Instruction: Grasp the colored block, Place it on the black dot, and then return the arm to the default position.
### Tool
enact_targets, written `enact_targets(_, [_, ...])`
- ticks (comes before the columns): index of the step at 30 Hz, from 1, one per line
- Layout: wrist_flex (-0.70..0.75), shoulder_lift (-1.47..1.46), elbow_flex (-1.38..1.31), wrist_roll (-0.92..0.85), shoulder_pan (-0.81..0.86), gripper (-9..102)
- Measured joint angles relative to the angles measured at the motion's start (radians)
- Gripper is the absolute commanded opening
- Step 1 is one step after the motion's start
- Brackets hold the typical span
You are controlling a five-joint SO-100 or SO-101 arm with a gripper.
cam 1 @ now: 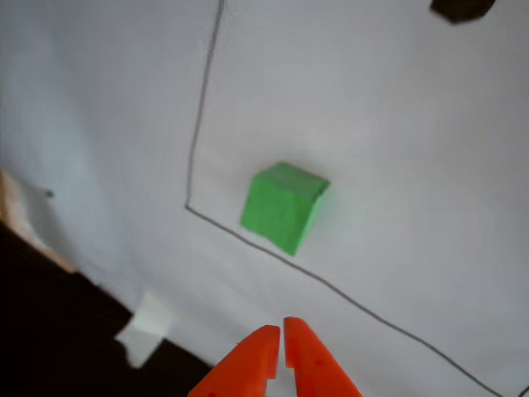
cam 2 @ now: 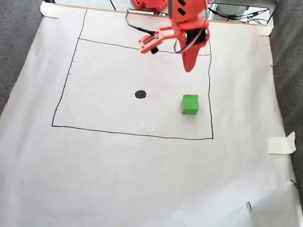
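The colored block [cam 2: 190,104], a small green cube, rests on the white paper inside the drawn square near its right line; the other view shows the block [cam 1: 283,207] just past a corner of that line. The black dot [cam 2: 140,94] lies to the block's left, apart from it, and the dot [cam 1: 463,8] sits at the top edge of the other view. The arm's orange gripper [cam 2: 190,66] hangs above the paper, behind the block and not touching it. Its fingers [cam 1: 260,356] are together with nothing between them; the gripper [cam 1: 281,332] points toward the block.
A white paper sheet [cam 2: 133,187] with a thin drawn square [cam 2: 132,133] covers the table. Grey fabric [cam 2: 7,51] flanks both sides. Tape tabs [cam 2: 281,143] hold the paper's edges. Cables [cam 2: 241,15] lie at the back. The paper edge with a tape tab [cam 1: 147,329] borders a dark area.
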Motion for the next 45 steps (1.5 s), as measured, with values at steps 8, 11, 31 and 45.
enact_targets(8, [-0.163, -0.071, -0.003, 0.012, 0.003, 0])
enact_targets(11, [-0.198, -0.071, 0.003, 0.026, -0.006, 0])
enact_targets(31, [-0.095, -0.104, 0.025, -0.008, -0.003, 19])
enact_targets(45, [-0.087, -0.181, 0.025, -0.072, 0.012, 42])
